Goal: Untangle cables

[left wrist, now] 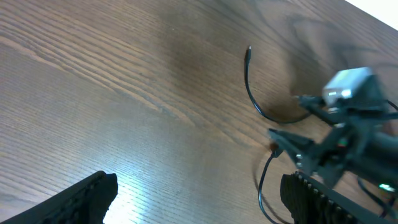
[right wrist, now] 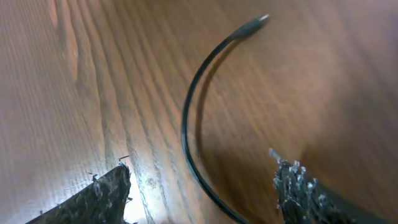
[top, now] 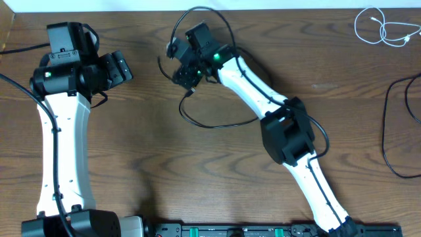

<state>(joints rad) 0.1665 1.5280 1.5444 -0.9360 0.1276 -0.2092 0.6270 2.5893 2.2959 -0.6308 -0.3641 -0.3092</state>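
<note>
A thin black cable loops on the wooden table around my right gripper. In the right wrist view this black cable runs on the table between the open fingers, touching neither, and its plug end lies ahead. My right gripper holds nothing. My left gripper hovers open and empty further left. In the left wrist view, my left gripper faces the cable's plug end and the right gripper. A white cable lies coiled at the far right corner. Another black cable lies along the right edge.
The right arm stretches diagonally from the front edge to the table's middle. The left arm stands along the left side. A black rail runs along the front edge.
</note>
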